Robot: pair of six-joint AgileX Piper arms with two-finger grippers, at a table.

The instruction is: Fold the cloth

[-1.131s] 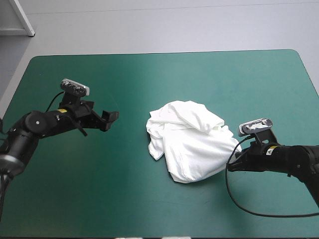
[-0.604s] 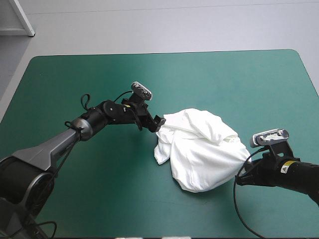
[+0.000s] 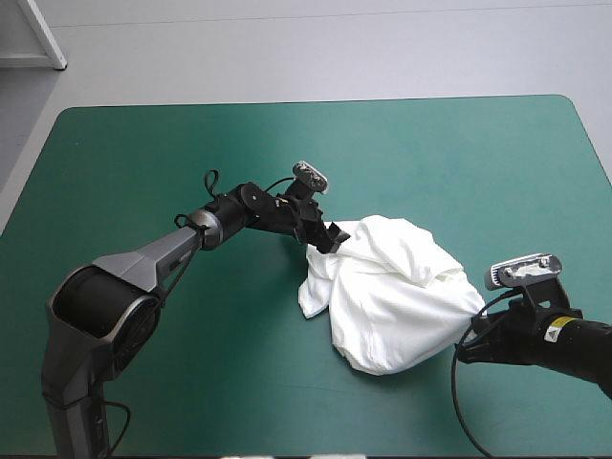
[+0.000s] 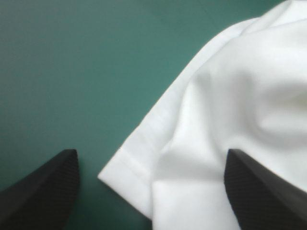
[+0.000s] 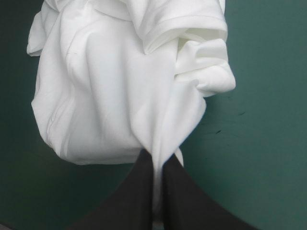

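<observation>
Left wrist view shows my left pincer (image 4: 151, 160) spread wide, one black finger on each side of a sleeve hem (image 4: 139, 139) of the white T-shirt (image 4: 230, 96). The shirt lies in a crumpled heap on the teal-green tabletop (image 4: 72, 62). My right pincer (image 5: 156, 165) is pinched tight on a gathered fold at the heap's opposite side. I judge it best to settle the left fingers over the stitched hem rather than loose fabric, then close firmly so both grips can draw the shirt flat. The cloth looks thin, soft and smooth, with rounded, puffy folds.

T-shirt (image 3: 397, 287) plain white; cover (image 3: 143, 163) teal-green — one even tone; fingers (image 4: 43, 191) black.
</observation>
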